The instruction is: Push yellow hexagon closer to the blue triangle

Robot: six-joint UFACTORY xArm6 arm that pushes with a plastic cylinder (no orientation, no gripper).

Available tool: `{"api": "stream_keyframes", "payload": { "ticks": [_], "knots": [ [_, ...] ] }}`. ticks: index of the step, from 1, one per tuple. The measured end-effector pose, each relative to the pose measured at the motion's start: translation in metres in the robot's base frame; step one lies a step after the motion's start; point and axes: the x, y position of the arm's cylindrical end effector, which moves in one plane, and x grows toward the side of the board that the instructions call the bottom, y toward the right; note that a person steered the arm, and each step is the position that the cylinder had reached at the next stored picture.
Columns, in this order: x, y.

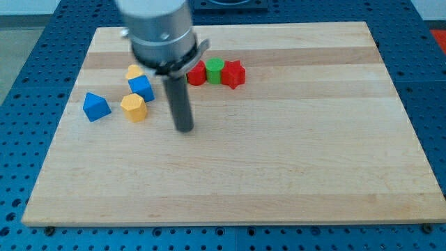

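Observation:
The yellow hexagon (133, 107) lies at the board's left, a short gap to the right of the blue triangle (95, 107). My tip (184, 129) rests on the board to the right of the hexagon and slightly lower in the view, apart from it. A blue cube (141, 88) sits just above the hexagon, with another yellow block (133, 72) partly hidden behind it.
A red block (196, 73), a green cylinder (214, 70) and a red star (233, 74) stand in a row at the view's top centre, right of the arm's body (159, 31). The wooden board (293, 160) lies on a blue perforated table.

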Motion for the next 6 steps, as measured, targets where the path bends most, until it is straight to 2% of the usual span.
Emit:
{"api": "stream_keyframes", "payload": {
  "ticks": [1, 2, 6],
  "knots": [
    [-0.004, -0.006],
    [-0.029, -0.035],
    [-0.029, -0.112]
  ]
}}
